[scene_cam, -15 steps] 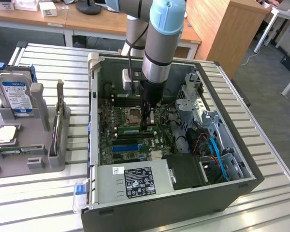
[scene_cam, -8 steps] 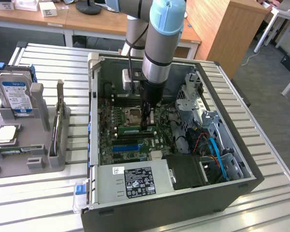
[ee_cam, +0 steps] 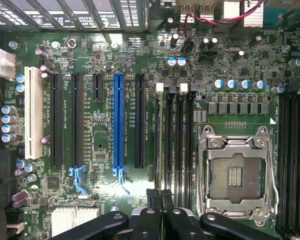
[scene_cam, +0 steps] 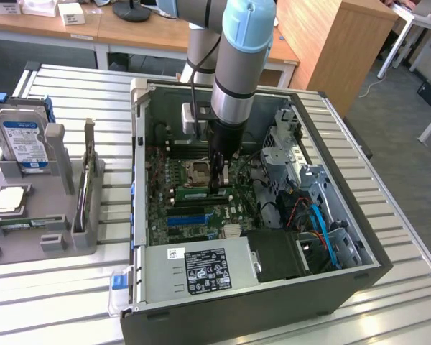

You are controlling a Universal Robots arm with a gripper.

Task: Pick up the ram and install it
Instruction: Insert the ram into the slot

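While closed tight on the ram (scene_cam: 194, 192) over the motherboard (ee_cam: 102, 145), end effector (scene_cam: 217, 187); black power-supply label (scene_cam: 207, 267) illegible.

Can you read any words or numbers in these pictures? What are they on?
None reads clearly enough to quote.
Black label on the silver metal power supply box: white print, too small.
Small white sticker beside it: too small.
Blue-and-white label on the silver hard drive: blurred.
White lettering by the slots on the green motherboard: too small.
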